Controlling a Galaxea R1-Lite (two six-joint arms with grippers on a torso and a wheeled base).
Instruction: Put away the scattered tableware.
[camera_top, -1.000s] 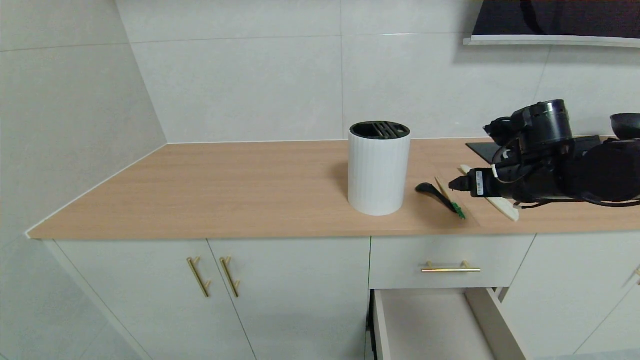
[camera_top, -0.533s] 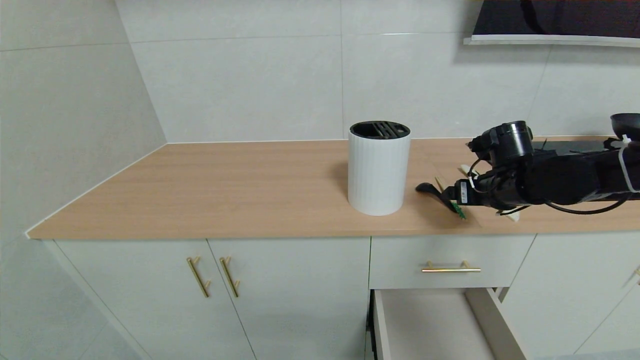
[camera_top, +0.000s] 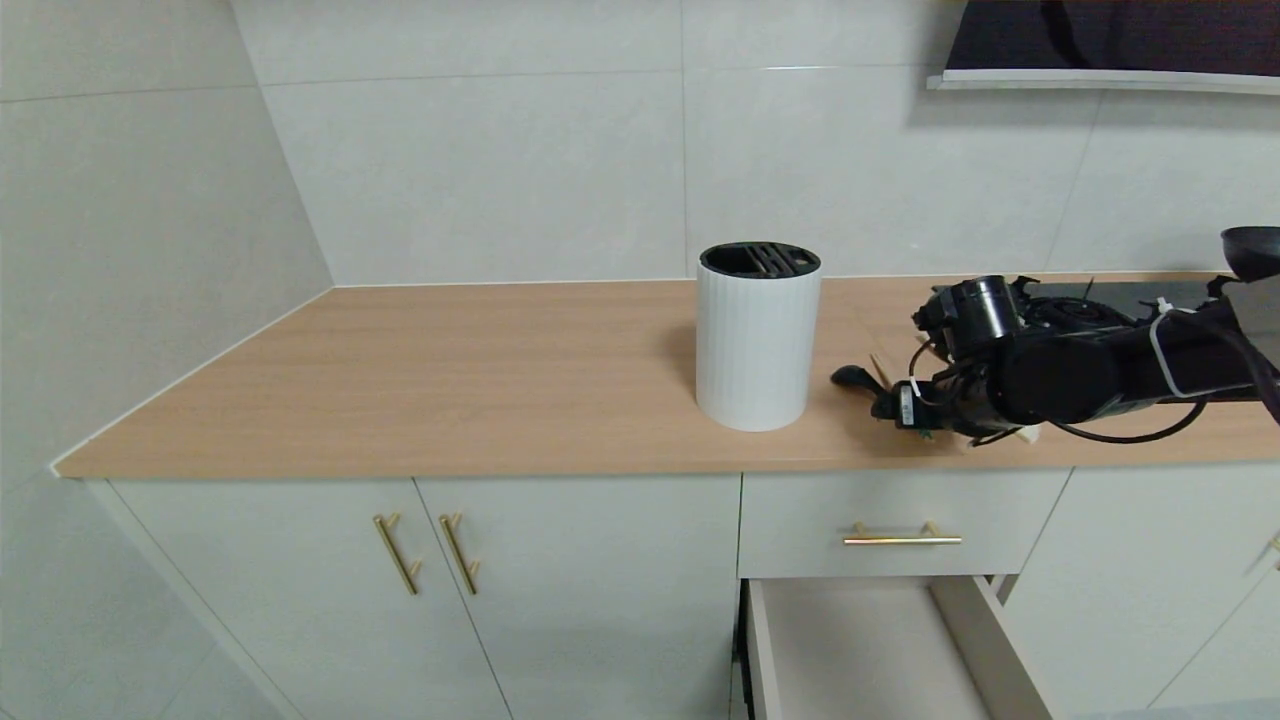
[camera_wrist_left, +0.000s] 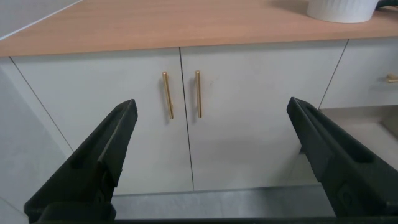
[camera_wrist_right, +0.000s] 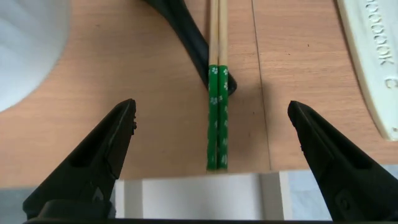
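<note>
Chopsticks are what I have under the right wrist camera: a pair in pale wood with green ends dotted with small white marks. They lie side by side and touching on the wooden countertop, with the green ends near its front edge. They cross over the handle of a black spoon, whose glossy bowl points toward the white ribbed holder standing just beside it. A flat white paddle with raised lettering lies on the other side of the chopsticks, apart from them.

The right gripper sits low over the counter's front edge. Its jaws are spread wide and hold nothing, and the green ends lie between the two fingers in my view. I cannot tell whether the fingers touch the counter.

The left gripper is down in front of the cabinet doors with their gold handles, jaws equally wide and empty. On the head camera I see a lower drawer standing open beneath the counter.
</note>
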